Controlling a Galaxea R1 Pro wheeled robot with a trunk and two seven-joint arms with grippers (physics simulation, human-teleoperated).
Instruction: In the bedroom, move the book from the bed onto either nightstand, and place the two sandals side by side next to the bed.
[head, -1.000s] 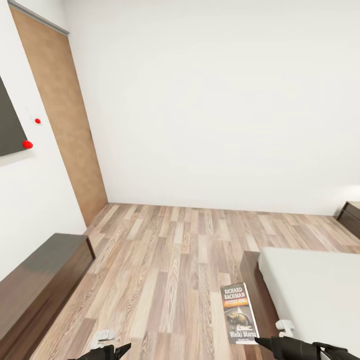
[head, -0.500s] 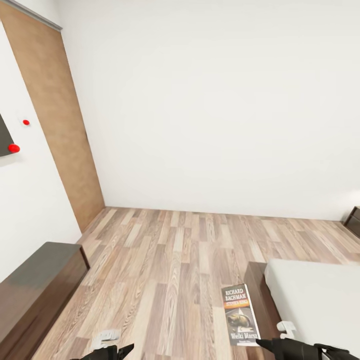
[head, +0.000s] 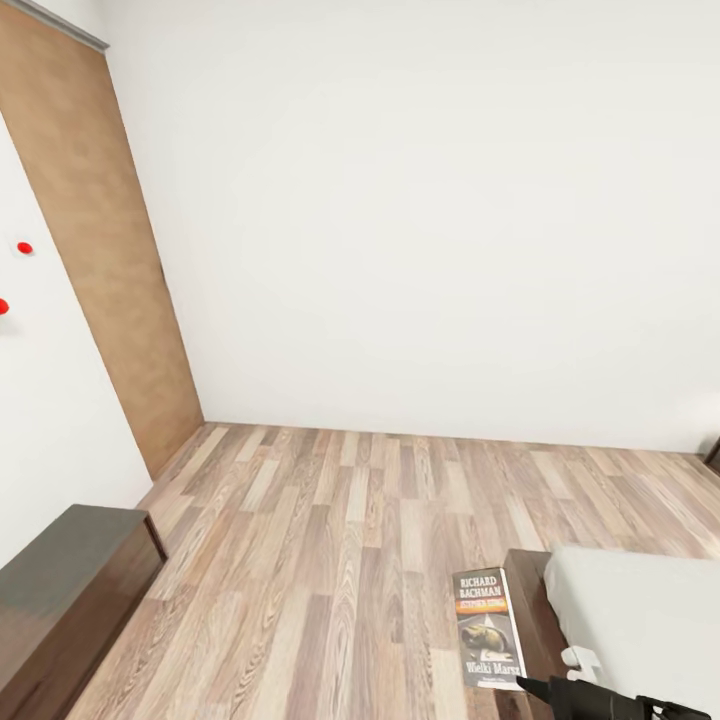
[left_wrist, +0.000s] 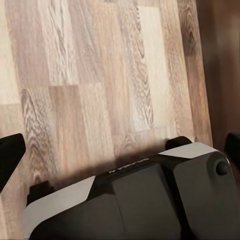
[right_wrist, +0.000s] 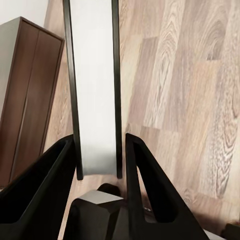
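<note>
Carrying step: your right gripper (right_wrist: 100, 150) holds the book (head: 488, 628) edgewise, fingers closed on it, beside the bed (head: 640, 620). Next, find a nightstand.

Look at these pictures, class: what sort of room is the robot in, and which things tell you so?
Probably a bedroom: a bed with a light-grey mattress on a dark wooden base stands at lower right, a low dark-brown cabinet sits against the left wall, and a wood-plank floor runs between plain white walls.
</note>
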